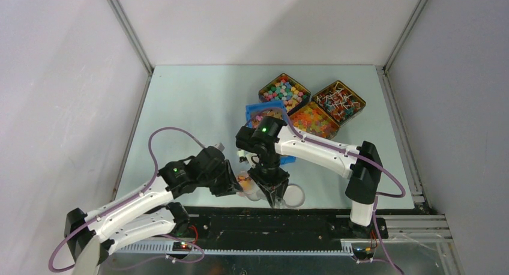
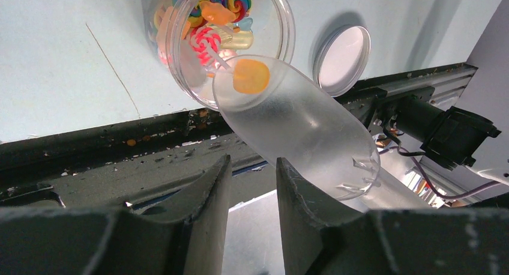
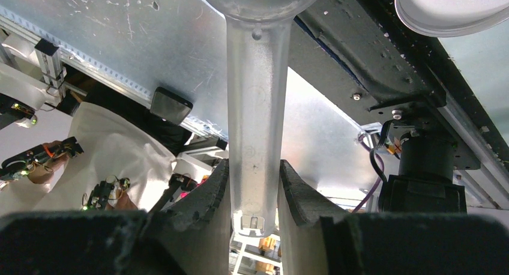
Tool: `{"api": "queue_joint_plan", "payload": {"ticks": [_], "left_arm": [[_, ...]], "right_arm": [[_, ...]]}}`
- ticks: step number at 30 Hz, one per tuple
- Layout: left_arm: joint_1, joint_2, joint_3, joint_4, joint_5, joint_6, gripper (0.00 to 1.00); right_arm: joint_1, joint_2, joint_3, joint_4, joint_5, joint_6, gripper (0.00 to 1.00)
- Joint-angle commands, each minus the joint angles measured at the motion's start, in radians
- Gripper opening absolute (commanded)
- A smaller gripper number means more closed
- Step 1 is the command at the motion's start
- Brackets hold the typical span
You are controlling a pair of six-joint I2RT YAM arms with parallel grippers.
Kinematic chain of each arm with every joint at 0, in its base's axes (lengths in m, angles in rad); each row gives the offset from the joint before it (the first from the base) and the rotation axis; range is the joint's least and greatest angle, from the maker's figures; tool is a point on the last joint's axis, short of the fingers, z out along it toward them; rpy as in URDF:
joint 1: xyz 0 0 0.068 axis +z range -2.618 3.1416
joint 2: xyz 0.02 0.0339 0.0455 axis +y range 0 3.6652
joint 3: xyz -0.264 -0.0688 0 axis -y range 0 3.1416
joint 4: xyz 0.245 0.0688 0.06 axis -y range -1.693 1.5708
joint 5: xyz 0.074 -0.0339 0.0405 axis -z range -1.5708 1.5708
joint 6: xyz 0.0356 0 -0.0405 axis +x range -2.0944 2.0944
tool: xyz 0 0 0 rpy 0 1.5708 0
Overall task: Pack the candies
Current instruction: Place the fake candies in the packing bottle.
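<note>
One scoop [image 2: 300, 125] at jar [image 2: 289, 23] of candies [image 2: 216, 14] | right tool [image 3: 255, 167] clamps it | left tool [image 2: 253, 161] parted, empty

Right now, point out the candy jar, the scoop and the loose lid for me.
jar [image 2: 290, 32]: left wrist view, on its clear rim.
scoop [image 2: 300, 131]: left wrist view, on its frosted body.
lid [image 2: 343, 59]: left wrist view, on its flat inner face.

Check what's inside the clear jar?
In the jar: swirl lollipops and orange, pink candies visible. The scoop, holding one orange candy, covers its lower mouth; contents behind are hidden.
</note>
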Motion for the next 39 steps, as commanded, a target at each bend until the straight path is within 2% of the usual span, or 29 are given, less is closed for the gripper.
{"api": "queue_joint_plan", "payload": {"ticks": [1, 15, 22, 27, 32, 39], "left_arm": [[-0.007, 0.01, -0.006, 0.008, -0.018, -0.006, 0.38], [-0.007, -0.003, -0.001, 0.014, -0.014, -0.01, 0.38], [-0.006, -0.003, 0.009, 0.049, -0.005, -0.025, 0.42], [-0.004, 0.006, 0.044, 0.047, -0.023, -0.015, 0.48], [0.039, 0.005, 0.082, 0.087, -0.006, -0.003, 0.53], [0.188, 0.011, 0.104, 0.219, 0.11, 0.021, 0.56]], "right_arm": [[0.001, 0.004, 0.059, -0.013, -0.032, -0.008, 0.0], [0.002, -0.028, 0.01, -0.014, -0.058, -0.007, 0.0], [0.003, -0.062, -0.04, -0.013, -0.047, -0.01, 0.0], [0.005, -0.082, -0.053, -0.013, -0.017, -0.013, 0.0], [0.004, -0.12, -0.077, 0.021, 0.02, -0.009, 0.0], [-0.019, -0.207, -0.135, 0.085, 0.05, 0.017, 0.0]]}}
